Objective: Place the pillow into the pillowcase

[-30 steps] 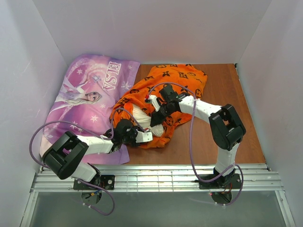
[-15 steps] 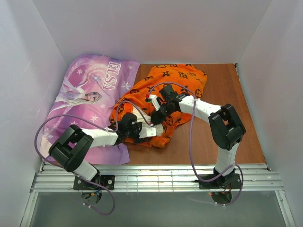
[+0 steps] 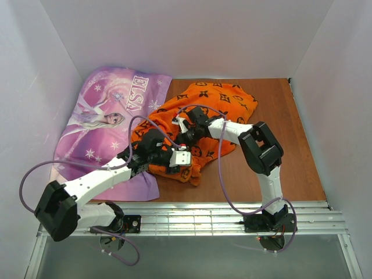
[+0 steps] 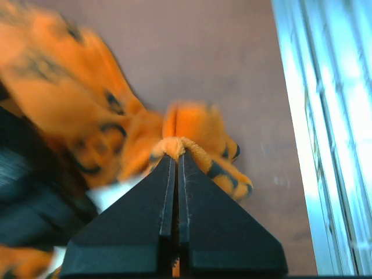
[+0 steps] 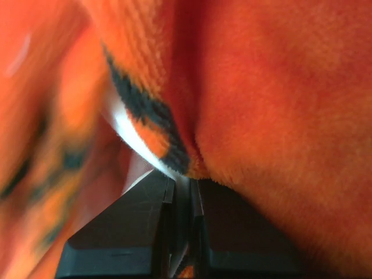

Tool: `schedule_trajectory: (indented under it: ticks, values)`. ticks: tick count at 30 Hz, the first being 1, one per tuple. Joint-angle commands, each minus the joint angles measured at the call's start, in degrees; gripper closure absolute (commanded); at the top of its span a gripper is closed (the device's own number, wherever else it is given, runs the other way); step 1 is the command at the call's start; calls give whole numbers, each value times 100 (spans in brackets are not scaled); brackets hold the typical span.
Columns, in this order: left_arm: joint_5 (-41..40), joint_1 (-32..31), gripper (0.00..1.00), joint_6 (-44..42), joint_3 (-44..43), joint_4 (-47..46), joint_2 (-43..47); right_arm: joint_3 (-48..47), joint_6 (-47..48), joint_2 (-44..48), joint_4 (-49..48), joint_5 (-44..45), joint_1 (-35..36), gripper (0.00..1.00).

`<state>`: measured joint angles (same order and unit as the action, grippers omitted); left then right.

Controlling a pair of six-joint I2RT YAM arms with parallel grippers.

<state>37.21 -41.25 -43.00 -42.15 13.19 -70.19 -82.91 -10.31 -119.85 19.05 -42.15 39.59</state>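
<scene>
Purple princess-print fabric lies at nine o'clock on the brown table. It has no part in the work; the left arm only crosses above its near corner.

The left gripper sits at the seven o'clock corner of the pillowcase. Its black jaws are pressed together on a small ridge of the orange plush, and the bunched corner hangs just beyond the tips.

At the case's nine o'clock side, towards its middle, the right gripper is buried in the cloth. Its jaws are nearly closed on a fold with a black motif on it, and a thin white strip runs beside that fold.

The case runs from the table's middle towards one o'clock, plump and rumpled, so the pillow seems to be almost wholly inside it. The only cream showing is a blurred patch at eight o'clock in the left wrist view. Whether the white strip in the right wrist view is pillow or lining I cannot tell.

This looks like the closing stage, with both claws holding the case's open end to draw it over the last of the filling. The next move probably calls for pulling the two pinched edges towards six o'clock together, while the stuffing is still in the near part of the case. The plush is thick and bunches easily, so a shallow pinch might slip.
</scene>
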Motion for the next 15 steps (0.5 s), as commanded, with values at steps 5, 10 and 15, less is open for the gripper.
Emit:
schedule_trajectory:
  ticks: [5, 10, 15]
  values:
    - [411, -164, 100, 872, -548, -905, 805, 609, -719, -750, -1342, 1350, 259, 99]
    - [-144, -164, 100, 725, -523, -1117, 964, 1223, -131, -110, -1229, 842, 277, 99]
    - [-344, -164, 80, 1003, -223, -985, 911, 1129, 907, 1041, -228, 242, 400, 86]
